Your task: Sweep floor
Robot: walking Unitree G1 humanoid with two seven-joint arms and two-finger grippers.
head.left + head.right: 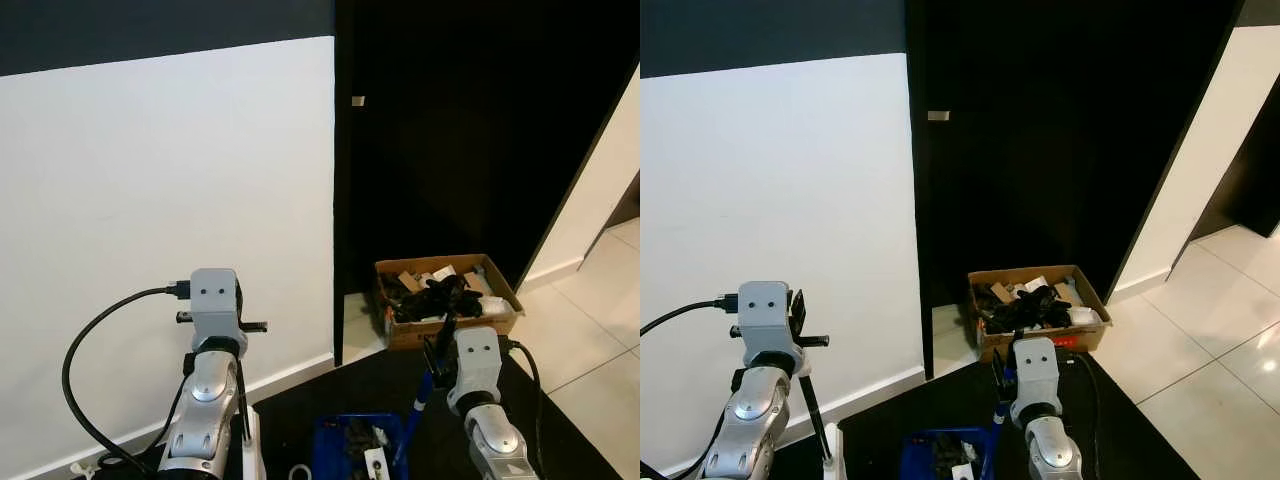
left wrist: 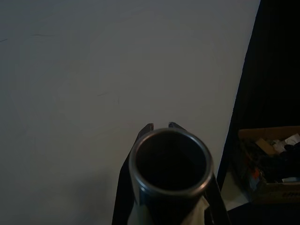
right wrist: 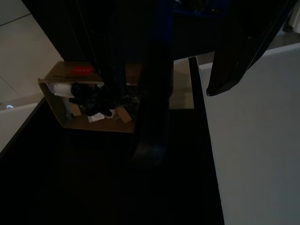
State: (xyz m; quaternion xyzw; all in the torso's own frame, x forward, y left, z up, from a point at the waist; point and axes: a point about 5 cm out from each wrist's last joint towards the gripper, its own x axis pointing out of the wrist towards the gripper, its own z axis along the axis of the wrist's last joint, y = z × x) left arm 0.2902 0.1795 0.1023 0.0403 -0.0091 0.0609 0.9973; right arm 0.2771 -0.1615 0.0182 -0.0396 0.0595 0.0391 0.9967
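In the left wrist view, my left gripper is shut on the broom handle, whose round open tube end faces the camera between the black fingers. From the head, the thin black broom pole drops beside my raised left wrist toward a white part at the floor. My right gripper is open around the blue dustpan handle, which slants down to the blue dustpan low between my arms. Dark and white bits lie in the pan.
A white wall stands close ahead on the left, and a black panel fills the right. An open cardboard box of black items sits at its foot. Dark flooring lies below and pale tiles to the right. A black cable loops off my left arm.
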